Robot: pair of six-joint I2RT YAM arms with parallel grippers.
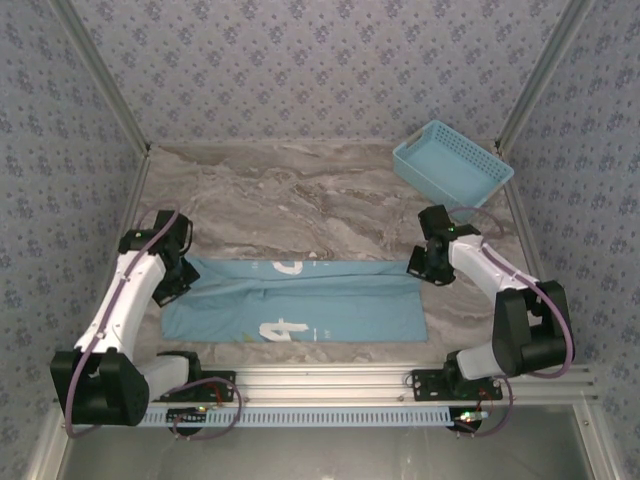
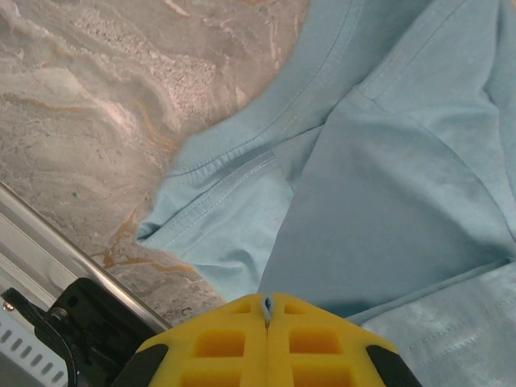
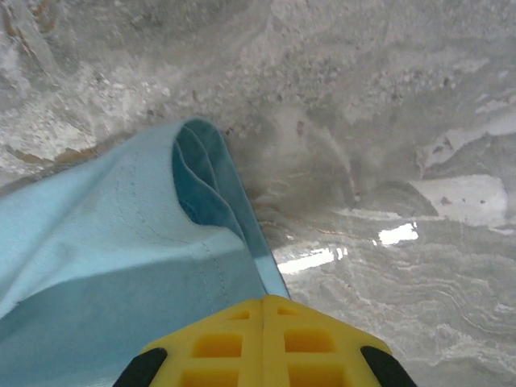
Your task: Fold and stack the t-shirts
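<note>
Lying folded lengthwise as a long sky-blue band, the t-shirt (image 1: 300, 300), spread left to right along the near edge of the table (image 1: 300, 195), just beyond the metal rail (image 1: 330, 380) at that edge. Partly lifted off the marbled top, between the two arms, reaching closer to the near-left corner than to the near-right one. Bearing white lettering (image 1: 283, 267) in two patches, one on the far long edge, one toward the near long edge.

Clamped at the left end by the left gripper (image 2: 266, 300): yellow fingers pressed together, a thin sliver of blue cloth caught in the seam between them. Ahead of those fingers, layered panels with stitched hems, one flap overlapping another, bare marble to the upper left.

Clamped at the right end by the right gripper (image 3: 262, 300): yellow fingers likewise pressed tight, cloth running straight into them from the left. Just beyond the tips, a doubled edge bulging open into a small loop with a darker blue inside, glossy marble to the right of it.

Farther out, at the far-right corner of the table, a light-blue lattice basket (image 1: 452, 165), well apart from the shirt. Around the table on three sides, patterned wallpaper (image 1: 320, 60) behind slanting metal posts.
</note>
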